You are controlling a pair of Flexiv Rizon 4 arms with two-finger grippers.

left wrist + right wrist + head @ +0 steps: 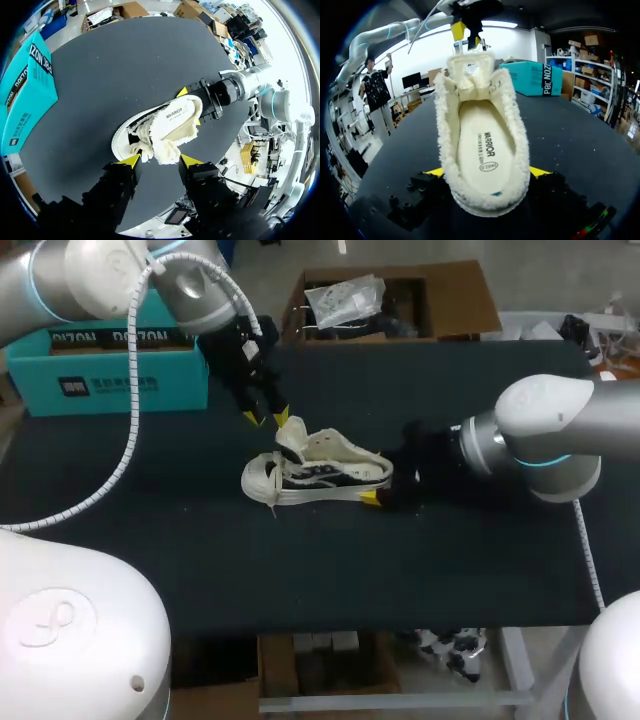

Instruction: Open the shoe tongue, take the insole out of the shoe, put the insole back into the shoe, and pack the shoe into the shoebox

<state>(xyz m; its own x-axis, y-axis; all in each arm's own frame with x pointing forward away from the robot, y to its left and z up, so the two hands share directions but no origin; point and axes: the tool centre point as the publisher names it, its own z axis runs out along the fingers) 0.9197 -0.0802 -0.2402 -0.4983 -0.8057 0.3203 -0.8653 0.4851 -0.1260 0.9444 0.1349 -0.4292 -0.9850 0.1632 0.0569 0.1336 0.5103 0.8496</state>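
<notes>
- Shoe: it is judged to be light, with a soft fleece lining and a firmer rubber sole. The upper is expected to yield under pressure, so the heel and sole edge are the preferred holding places.
- Tongue: it is thin and floppy and is stood up at the shoe's 11 o'clock. A pinch at its free upper edge is advised, as the fleece may slip.
- Insole: it is seen lying flat inside the shoe. It is judged flexible and is best lifted at the heel end, where the opening is widest.
- Position: the shoe is set on its sole on the table, toe to 9 o'clock and heel to 3 o'clock. The shoebox is placed well apart at 10 o'clock.
- Left gripper: it is held at the shoe's 11 o'clock, just above the tongue. The fingers are spread with the tongue's edge below them, and no two-sided clamp is evident.
- Right gripper: it is located at the shoe's 3 o'clock. The heel is pinched between its fingers from both sides.
</notes>
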